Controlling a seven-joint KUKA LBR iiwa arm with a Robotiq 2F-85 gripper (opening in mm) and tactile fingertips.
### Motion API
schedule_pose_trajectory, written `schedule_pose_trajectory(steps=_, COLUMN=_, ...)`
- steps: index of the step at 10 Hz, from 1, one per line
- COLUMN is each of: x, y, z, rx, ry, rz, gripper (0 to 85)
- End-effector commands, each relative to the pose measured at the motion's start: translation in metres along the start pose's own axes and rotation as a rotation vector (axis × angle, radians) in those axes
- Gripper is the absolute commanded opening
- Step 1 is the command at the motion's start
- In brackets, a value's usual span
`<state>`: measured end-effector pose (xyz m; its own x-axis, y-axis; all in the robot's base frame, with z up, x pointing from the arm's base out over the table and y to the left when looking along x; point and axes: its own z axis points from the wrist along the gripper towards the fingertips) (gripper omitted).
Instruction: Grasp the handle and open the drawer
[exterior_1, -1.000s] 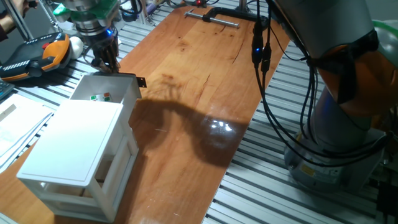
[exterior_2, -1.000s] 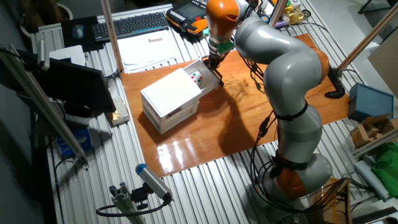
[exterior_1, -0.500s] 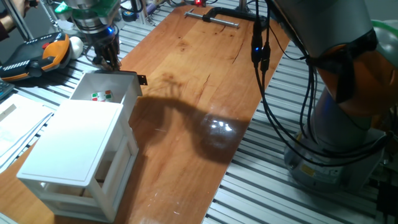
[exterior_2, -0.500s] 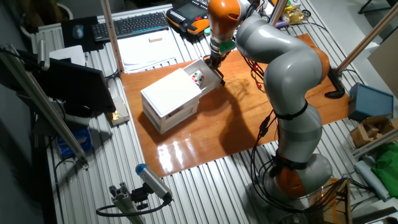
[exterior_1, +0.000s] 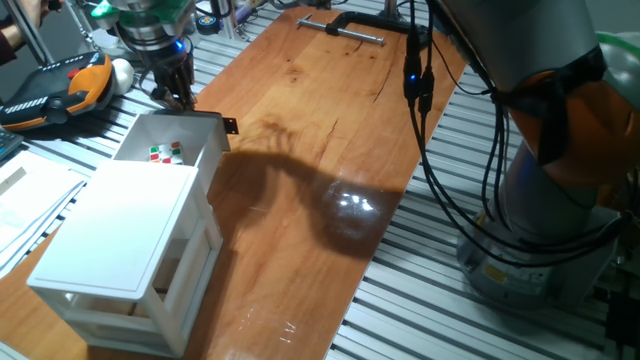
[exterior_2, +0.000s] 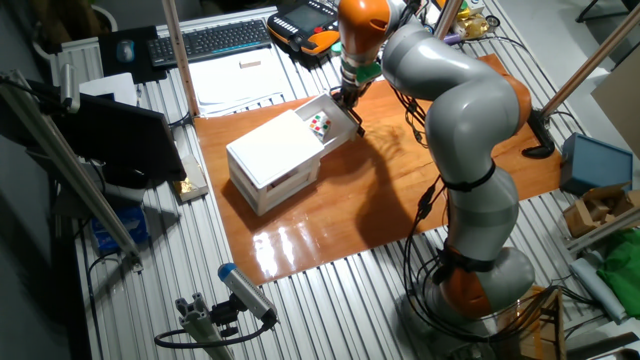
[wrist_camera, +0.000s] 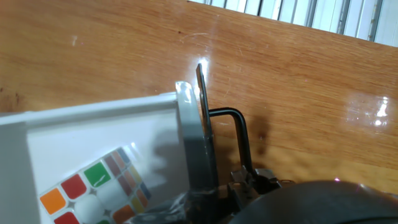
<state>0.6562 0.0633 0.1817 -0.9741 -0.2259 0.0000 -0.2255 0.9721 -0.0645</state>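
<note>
White plastic cabinet (exterior_1: 120, 250) sits at the left end of the wooden bench (exterior_1: 330, 130), roughly 8 o'clock in one fixed view. Its top tier, the drawer (exterior_1: 172, 150), stands pulled out toward 1 o'clock, about half clear of the cabinet top. Inside lies a small colour-tiled cube (exterior_1: 164, 153), also visible in the hand view (wrist_camera: 99, 186).

Just right of the drawer's front wall, at its 2 o'clock corner, the handle (exterior_1: 228, 127) juts out as a small black tab. In the hand view a thin dark plate with a bent black wire (wrist_camera: 239, 134) runs along the drawer's front edge; whether that is the tab itself I cannot tell.

The pincer (exterior_1: 174, 92) hangs over the far front edge of the drawer at 12 o'clock, fingers pointing down. They are pressed nearly together, most likely on something thin; whether they touch the drawer wall cannot be told from any view.

Handling judgement: the drawer is thin-walled plastic, likely light and a little flexible, sliding with low friction; the cabinet itself may shift if pulled hard. The tab looks like stiff metal, smooth and very small, so a pinch should sit squarely across its flat faces, close to the drawer front, with the pull kept straight along the slide direction.

Further right, at 1 o'clock, a black clamp (exterior_1: 350, 25) rests on the bench, well apart.
</note>
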Motion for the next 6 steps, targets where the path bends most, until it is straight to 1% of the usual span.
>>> schedule_pose_trajectory(steps=1, x=0.0001, y=-0.0006, z=-0.0002, rx=0.0, ry=0.0, rz=0.0, gripper=0.7)
schedule_pose_trajectory(steps=6, x=-0.0008, y=-0.0054, z=-0.0003, rx=-0.002, ry=0.001, rz=-0.006, gripper=0.7)
